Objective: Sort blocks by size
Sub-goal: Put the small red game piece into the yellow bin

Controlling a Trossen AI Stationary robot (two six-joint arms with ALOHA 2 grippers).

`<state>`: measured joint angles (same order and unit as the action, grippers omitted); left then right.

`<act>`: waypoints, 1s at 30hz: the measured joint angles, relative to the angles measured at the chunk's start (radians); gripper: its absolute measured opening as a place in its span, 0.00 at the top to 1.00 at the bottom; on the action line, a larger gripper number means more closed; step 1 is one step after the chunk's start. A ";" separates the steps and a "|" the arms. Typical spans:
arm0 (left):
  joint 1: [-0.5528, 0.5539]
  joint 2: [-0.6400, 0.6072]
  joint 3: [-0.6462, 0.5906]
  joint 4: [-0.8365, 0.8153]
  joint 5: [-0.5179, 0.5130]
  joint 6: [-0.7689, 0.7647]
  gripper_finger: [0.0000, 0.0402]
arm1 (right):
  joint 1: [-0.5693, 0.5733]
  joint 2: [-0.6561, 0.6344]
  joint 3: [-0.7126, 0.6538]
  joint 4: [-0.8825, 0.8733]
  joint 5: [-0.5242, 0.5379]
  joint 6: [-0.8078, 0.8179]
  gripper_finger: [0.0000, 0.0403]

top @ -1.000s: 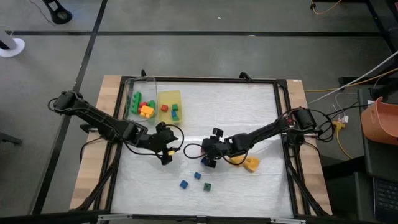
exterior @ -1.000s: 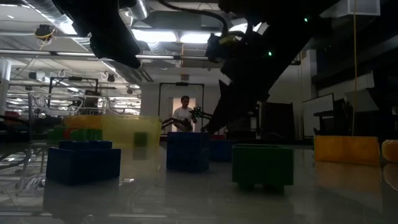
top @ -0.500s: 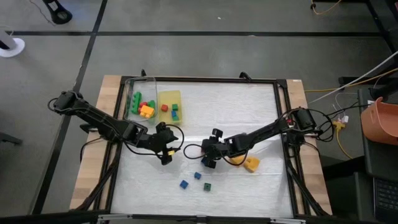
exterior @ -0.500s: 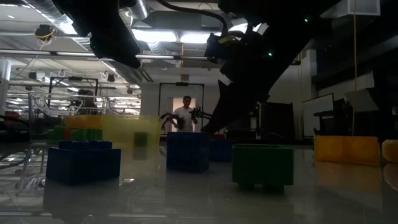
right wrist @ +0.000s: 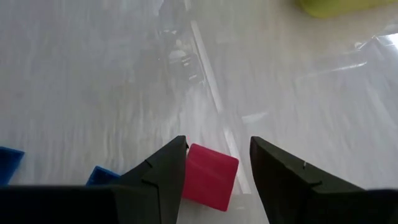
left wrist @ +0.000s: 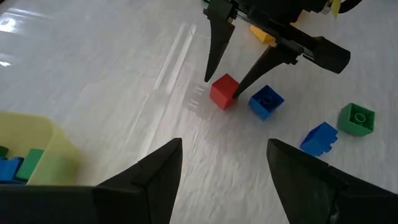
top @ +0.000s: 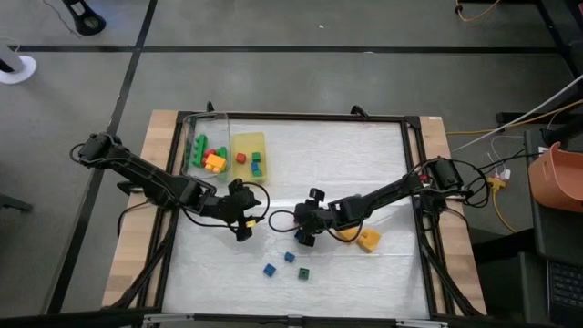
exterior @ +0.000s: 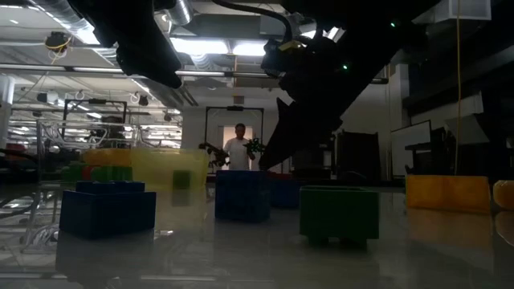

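In the centre of the high view the right gripper (top: 305,235) reaches low toward the frame's left, its jaws parted around a red cube (left wrist: 224,91) without visibly pinching it, while the left gripper (top: 244,225) hovers left of centre with jaws wide and empty. The wrist views clearly show that red cube, with a blue cube (left wrist: 266,101) just beside it. Other blocks lie on the counter (top: 364,164) below centre; more sit in the clear container (top: 202,144) and yellow tray (top: 249,151) at upper left.
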<state>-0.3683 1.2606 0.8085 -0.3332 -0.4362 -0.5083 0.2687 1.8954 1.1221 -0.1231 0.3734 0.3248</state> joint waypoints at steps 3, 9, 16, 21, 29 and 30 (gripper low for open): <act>0.000 0.000 0.000 0.000 0.000 0.000 0.45 | 0.000 0.000 0.000 -0.006 0.000 0.014 0.56; 0.000 0.000 0.000 0.000 0.000 0.011 0.45 | 0.013 -0.001 0.000 -0.014 0.002 0.073 0.56; 0.000 0.000 0.000 0.000 0.000 0.011 0.45 | 0.054 -0.001 0.000 -0.015 0.073 0.093 0.56; 0.000 0.000 0.000 0.000 0.000 0.011 0.45 | 0.061 -0.002 0.000 -0.055 0.140 0.096 0.56; 0.000 0.000 0.000 0.001 0.000 0.011 0.45 | 0.059 0.003 0.000 -0.056 0.131 0.150 0.56; 0.000 0.000 0.000 0.001 0.000 0.011 0.45 | 0.060 0.003 0.000 -0.055 0.131 0.157 0.56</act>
<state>-0.3681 1.2606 0.8089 -0.3325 -0.4366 -0.4976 0.3283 1.8984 1.1221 -0.1783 0.5041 0.4823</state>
